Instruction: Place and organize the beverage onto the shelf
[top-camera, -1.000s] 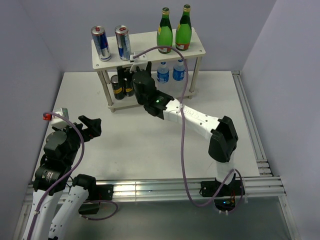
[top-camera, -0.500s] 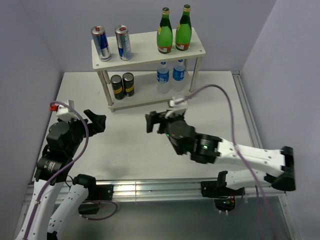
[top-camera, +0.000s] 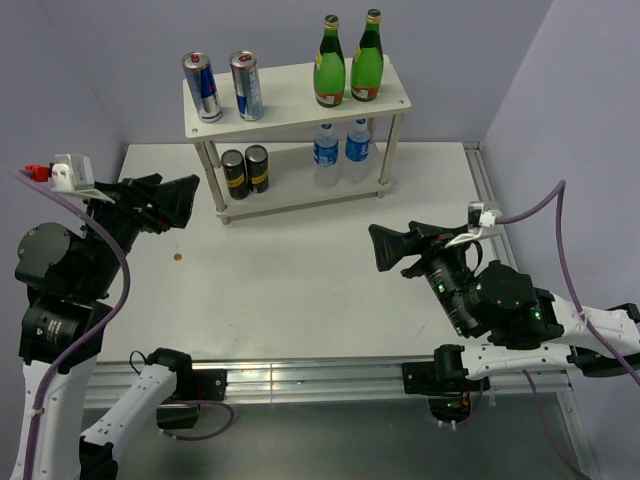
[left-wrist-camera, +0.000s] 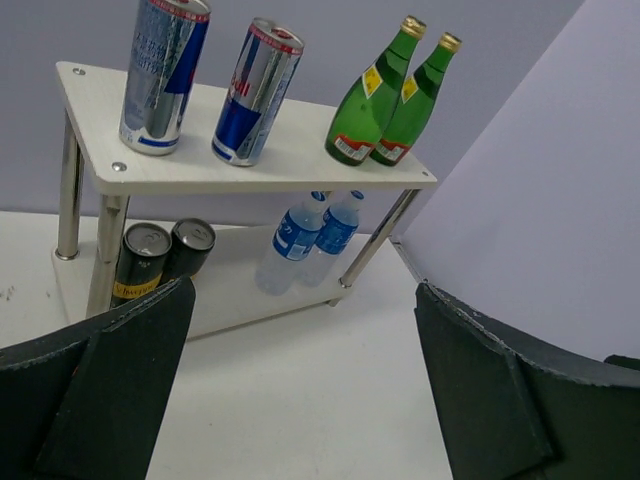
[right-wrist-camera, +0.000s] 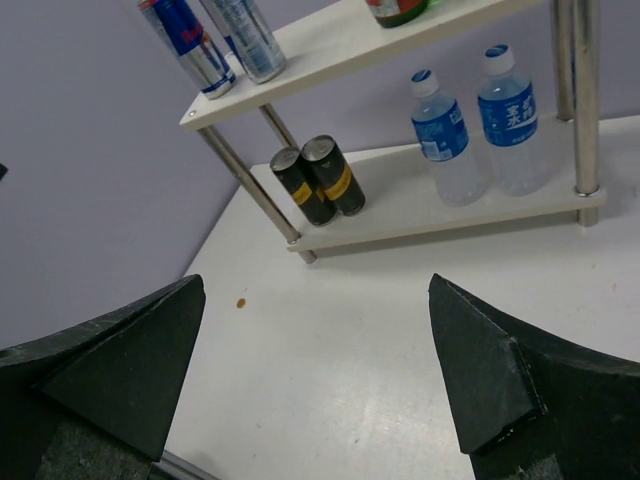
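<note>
1. The pale wood-grain two-tier shelf (top-camera: 295, 100) stands at the top middle of the overhead view, on the far part of the white table (top-camera: 300, 290). All eight drinks are on it.
2. On the top board, the two silver-blue cans with red marks (top-camera: 202, 87) (top-camera: 246, 86) stand upright side by side at the left end. The two green glass bottles with yellow labels (top-camera: 329, 63) (top-camera: 368, 58) stand upright at the right end, just beside each other (from the left wrist view they overlap, so I can't tell if they actually touch).
3. On the lower board, the two clear water bottles with blue labels (top-camera: 326, 147) (top-camera: 358, 143) stand together on the right half, under the green ones. Two black cans with yellow bands (top-camera: 234, 173) (top-camera: 257, 168) sit on the left half, under the silver-blue pair and next to the front left leg.
4. The left gripper (top-camera: 172, 195) is at the left of the overhead frame, up off the table and aimed toward the shelf but well apart from it. Its fingers are spread wide with nothing between them, and its wrist camera sees the whole shelf through the gap.
5. The right gripper (top-camera: 392, 250) is right of centre in the overhead frame, also well apart from the shelf and pointing left across the table. Its fingers are spread wide too and hold nothing.
6. There's a small brown spot (top-camera: 176, 257) on the table, just below the left gripper in the overhead frame.
</note>
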